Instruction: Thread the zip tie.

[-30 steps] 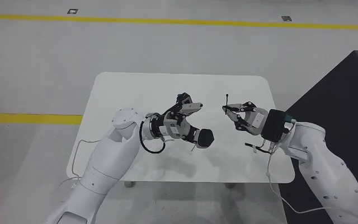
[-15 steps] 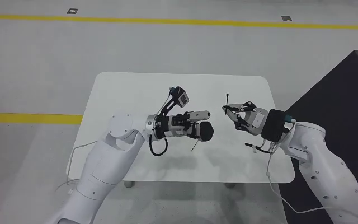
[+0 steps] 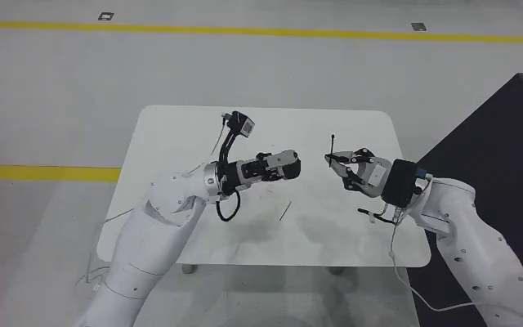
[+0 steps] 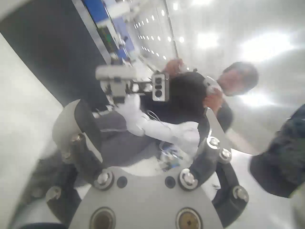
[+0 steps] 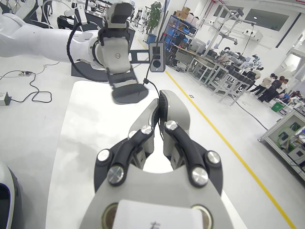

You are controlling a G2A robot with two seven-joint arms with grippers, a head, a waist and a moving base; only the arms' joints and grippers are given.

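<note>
Top view. Above the middle of the white table, two grippers face each other across a gap, well apart. The right gripper, right of centre, is clenched on the zip tie. The tie is a thin black strap that rises from the fingertips and ends in a small head. The left gripper, left of centre, points toward the right one. A thin dark strip lies flat on the table, on the near side of the left gripper.

Right wrist view. The strap is pinched between the right gripper's ribbed pads, and its free length curves out toward the left gripper. The left gripper is released: its two dark pads stand wide apart, one above the other, with nothing between them.

Left wrist view. The left gripper's fingers are spread and hold nothing.
</note>
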